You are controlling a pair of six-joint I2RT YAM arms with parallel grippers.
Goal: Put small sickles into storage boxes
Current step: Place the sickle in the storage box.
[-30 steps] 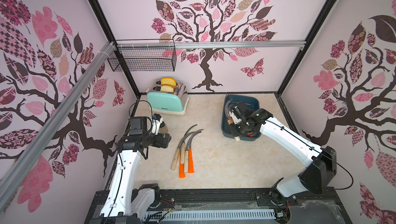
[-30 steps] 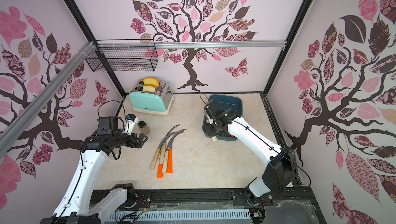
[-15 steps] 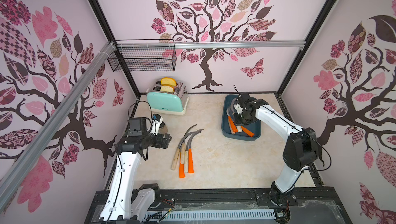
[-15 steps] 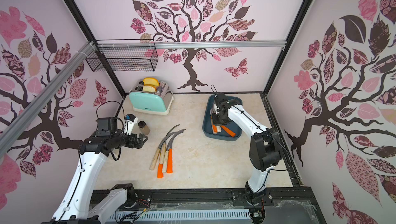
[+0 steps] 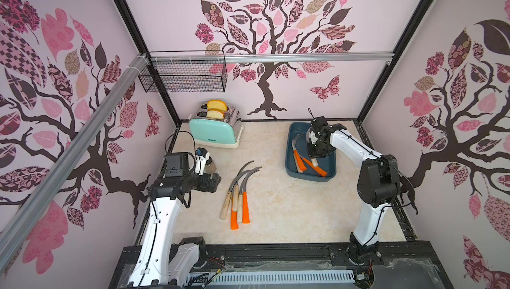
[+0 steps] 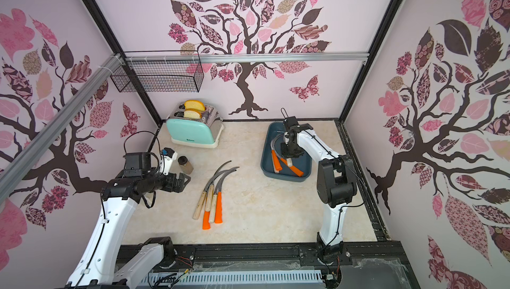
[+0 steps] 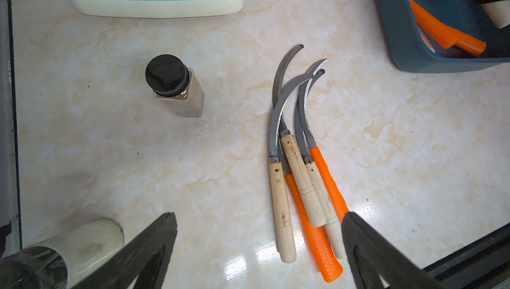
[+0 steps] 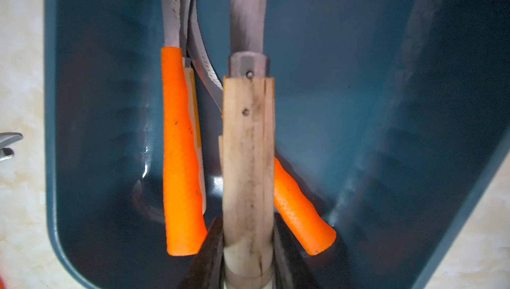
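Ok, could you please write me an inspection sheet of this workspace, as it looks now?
Surface: pale marble-look tabletop, no spills seen.
Job's things: five sickles piled on the tabletop; the blue tray holds at least three more, two orange-handled and one pale.
Clutter: toaster with two bread slices; small upright bottle with a black cap; wire basket hung in the back corner.
Grippers: left gripper open, holding nothing, above the tabletop beside the pile; right gripper shut on a wooden-handled sickle over the tray.
Cables: black cable loops at the left wrist; loose wires at the front base.
Surroundings: walls with a tree pattern; metal rail.
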